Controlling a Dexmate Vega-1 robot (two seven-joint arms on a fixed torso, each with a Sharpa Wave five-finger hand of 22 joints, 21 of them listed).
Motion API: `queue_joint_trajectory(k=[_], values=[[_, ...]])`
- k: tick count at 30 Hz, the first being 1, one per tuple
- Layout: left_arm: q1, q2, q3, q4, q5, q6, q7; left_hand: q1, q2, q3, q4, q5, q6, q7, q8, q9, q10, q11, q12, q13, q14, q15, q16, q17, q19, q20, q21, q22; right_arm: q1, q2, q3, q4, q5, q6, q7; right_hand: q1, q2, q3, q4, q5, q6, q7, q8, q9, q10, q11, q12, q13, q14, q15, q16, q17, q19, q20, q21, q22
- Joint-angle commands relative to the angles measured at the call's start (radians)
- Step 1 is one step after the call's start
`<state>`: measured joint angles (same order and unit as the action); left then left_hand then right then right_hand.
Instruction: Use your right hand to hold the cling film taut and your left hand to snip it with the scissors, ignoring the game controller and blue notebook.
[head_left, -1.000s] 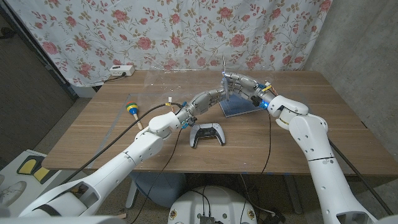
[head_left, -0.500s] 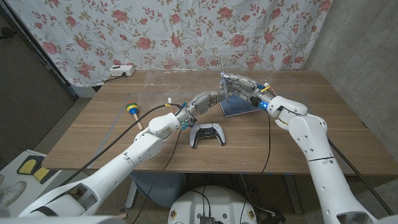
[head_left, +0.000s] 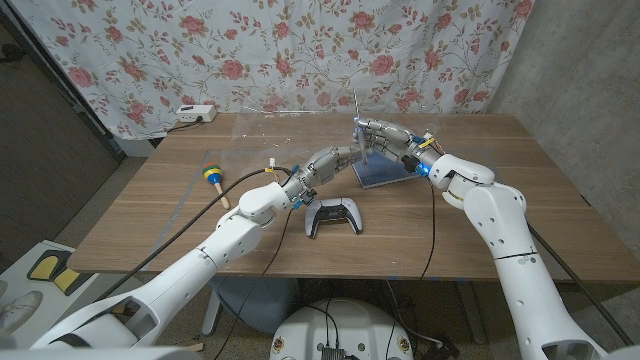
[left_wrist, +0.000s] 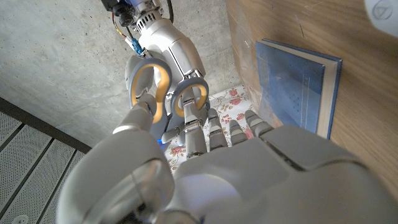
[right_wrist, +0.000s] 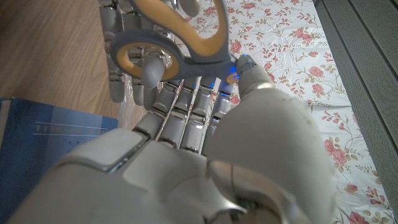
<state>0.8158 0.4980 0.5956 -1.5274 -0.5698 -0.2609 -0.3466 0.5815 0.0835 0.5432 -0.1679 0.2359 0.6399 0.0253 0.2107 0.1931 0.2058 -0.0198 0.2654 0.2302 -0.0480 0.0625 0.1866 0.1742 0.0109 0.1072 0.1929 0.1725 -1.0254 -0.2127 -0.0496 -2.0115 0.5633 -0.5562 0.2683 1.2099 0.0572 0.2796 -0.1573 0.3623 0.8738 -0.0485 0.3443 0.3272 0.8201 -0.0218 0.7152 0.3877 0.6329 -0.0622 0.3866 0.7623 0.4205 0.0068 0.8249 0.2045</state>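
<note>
Left hand (head_left: 335, 157) stays gripping the scissors (left_wrist: 166, 88) beside right hand (head_left: 385, 133).

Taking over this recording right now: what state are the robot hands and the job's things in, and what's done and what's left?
Left robot hand: raised over the table's middle, fingers through the scissors' handle loops, blades pointing up.
Right robot hand: right against the left one at the scissors; whether it grips anything is unclear.
Cling film: too faint to locate; no film visibly held taut.
Blue notebook lies beneath the hands, game controller nearer the robot; ignore both.
Done: scissors picked up. Left: tension the film, snip it.
</note>
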Motion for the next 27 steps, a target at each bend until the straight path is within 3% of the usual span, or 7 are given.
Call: queue_joint_trajectory(k=[1,27], values=[[0.01,-0.001,0.005,-0.026,0.019,0.007,0.032,0.002,-0.014,-0.008,0.001,-0.009,0.01,-0.002,-0.003,0.004,0.01,0.002,0.006,0.003,0.009,0.0,0.008,0.004,0.01,0.005,0.004,0.002,-0.009,-0.002,-0.008,-0.009,-0.008,0.013,-0.001,0.007,0.016,-0.005,-0.002,0.008,0.031,-0.025,0.004,0.004,0.143,-0.133,0.001,0.003,0.008,-0.165,-0.002,0.004,-0.002,0.002,0.007,-0.001],[0.025,-0.004,0.008,-0.042,0.035,-0.001,0.06,0.022,-0.012,-0.013,-0.002,-0.024,0.015,-0.01,-0.006,0.005,0.027,-0.008,0.011,0.007,0.038,-0.011,0.016,0.004,0.023,0.012,0.006,0.002,-0.034,0.001,-0.025,-0.045,-0.027,0.026,-0.048,0.007,0.015,-0.004,-0.003,0.01,0.036,-0.027,0.006,0.004,0.146,-0.134,-0.001,0.004,0.01,-0.166,-0.011,0.012,-0.02,0.01,0.015,-0.003]])
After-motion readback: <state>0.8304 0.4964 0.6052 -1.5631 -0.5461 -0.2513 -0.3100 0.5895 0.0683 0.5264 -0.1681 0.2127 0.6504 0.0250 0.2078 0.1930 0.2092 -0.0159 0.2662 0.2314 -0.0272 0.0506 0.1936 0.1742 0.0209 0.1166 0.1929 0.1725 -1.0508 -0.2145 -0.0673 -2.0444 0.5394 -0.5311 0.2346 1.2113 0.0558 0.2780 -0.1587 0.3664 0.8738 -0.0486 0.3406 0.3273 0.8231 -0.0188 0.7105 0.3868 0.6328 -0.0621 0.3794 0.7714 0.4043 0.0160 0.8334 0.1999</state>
